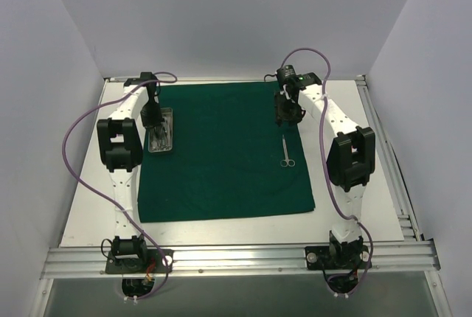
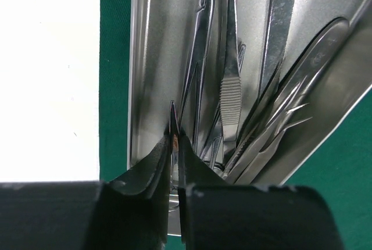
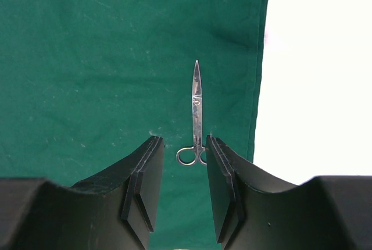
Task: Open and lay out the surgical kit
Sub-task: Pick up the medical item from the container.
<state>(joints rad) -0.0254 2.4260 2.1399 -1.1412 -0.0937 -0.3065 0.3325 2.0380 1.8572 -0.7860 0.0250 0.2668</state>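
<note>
While pointing down, left pincer [image 2: 175, 139] nips instrument [image 2: 172, 112]

The left arm [image 1: 118, 147] arches forward, the left hand [image 2: 175, 140] pointing down, fingers pinched on a thin steel instrument [image 2: 172, 116]. The right arm [image 1: 350, 156] arches likewise; the right hand [image 3: 185, 140] hangs down, fingers apart.

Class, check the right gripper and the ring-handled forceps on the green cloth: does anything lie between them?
Nothing visible does. The right gripper is open above the green cloth, and the ring-handled forceps lie alone on it near its right edge, tips toward the gap between the fingers.
</note>
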